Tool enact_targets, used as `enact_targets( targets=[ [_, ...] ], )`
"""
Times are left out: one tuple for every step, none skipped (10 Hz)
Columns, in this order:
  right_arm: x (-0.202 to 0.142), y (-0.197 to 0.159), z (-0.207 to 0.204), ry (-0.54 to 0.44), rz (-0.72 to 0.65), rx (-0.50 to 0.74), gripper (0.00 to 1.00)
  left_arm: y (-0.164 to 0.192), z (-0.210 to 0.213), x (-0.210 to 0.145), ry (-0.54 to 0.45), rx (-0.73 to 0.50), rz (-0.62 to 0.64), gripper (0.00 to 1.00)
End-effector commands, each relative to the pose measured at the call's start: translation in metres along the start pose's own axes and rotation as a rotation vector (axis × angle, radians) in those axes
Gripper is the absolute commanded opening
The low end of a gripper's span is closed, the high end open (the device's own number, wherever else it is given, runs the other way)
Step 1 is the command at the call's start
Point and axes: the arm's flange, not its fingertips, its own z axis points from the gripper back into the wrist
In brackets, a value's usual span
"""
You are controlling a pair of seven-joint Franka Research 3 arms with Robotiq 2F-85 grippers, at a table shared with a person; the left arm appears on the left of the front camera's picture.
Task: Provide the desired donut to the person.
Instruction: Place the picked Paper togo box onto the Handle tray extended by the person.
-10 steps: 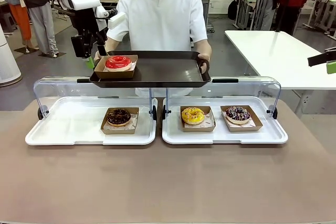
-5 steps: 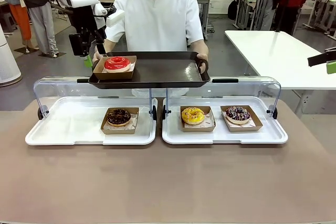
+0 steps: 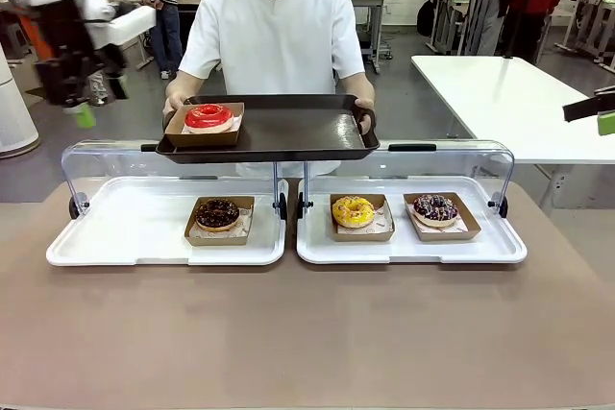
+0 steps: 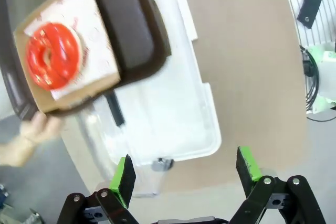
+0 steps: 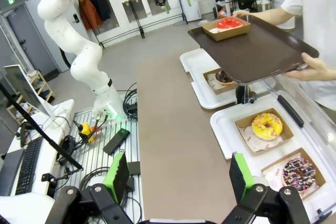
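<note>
Above the open display cases, at the far side of the brown tabletop (image 3: pixel 307 333), a dark brown rectangular serving tray (image 3: pixel 288 132) is held in the air by the person in the white short-sleeved T-shirt (image 3: pixel 279 36). The red-glazed ring donut (image 3: pixel 209 116) is seated in a shallow brown cardboard box (image 3: pixel 202 138) at the tray end nearest the robot's left arm. It lies just beside the rim and near the person's hand (image 3: pixel 175 103) gripping that corner. Delivery is judged complete or nearly so.

The left gripper (image 4: pixel 185 153) is found off to the side of that tray end, jaws spread wide, nothing held. The right gripper (image 5: pixel 179 156) is likewise wide and empty, well apart from the goods.

Hazards are noted as follows:

1. The tray is unsupported from below. Any contact from the left arm at that end could tip it, and the box could be slid over the rim onto the white plastic case base (image 3: pixel 115 237) beneath.
2. The person's hand lies close to the box. A renewed reach toward the donut could bring the fingers (image 4: pixel 123 179) against it.
3. The clear hinged cover (image 3: pixel 106 156) is raised just below the tray and could be struck by a low arm path.
4. The chocolate-glazed donut (image 3: pixel 218 212), the yellow-iced donut (image 3: pixel 353 209) and the dark sprinkled donut (image 3: pixel 435 206) are left uncovered. A second pick would be an error if the red one is indeed the desired item, which cannot be confirmed.
</note>
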Motion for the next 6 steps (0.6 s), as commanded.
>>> enact_targets(
  targets=[
    [0.001, 0.0, 0.0, -0.014, 0.009, 0.007, 1.0, -0.035, -0.011, -0.022, -0.048, 0.052, 0.017, 1.0],
    [0.001, 0.0, 0.0, -0.014, 0.009, 0.007, 1.0, -0.044, -0.015, -0.033, -0.054, 0.054, 0.039, 1.0],
    [0.001, 0.0, 0.0, -0.014, 0.009, 0.007, 1.0, -0.047, -0.016, -0.041, -0.068, 0.055, 0.055, 1.0],
    [0.001, 0.0, 0.0, -0.014, 0.009, 0.007, 1.0, -0.048, -0.017, -0.044, -0.069, 0.056, 0.059, 1.0],
    [0.001, 0.0, 0.0, -0.014, 0.009, 0.007, 1.0, -0.046, -0.022, -0.039, 0.067, 0.038, 0.065, 1.0],
    [0.001, 0.0, 0.0, -0.014, 0.009, 0.007, 1.0, -0.048, -0.012, -0.047, -0.037, 0.031, 0.077, 1.0]
  ],
)
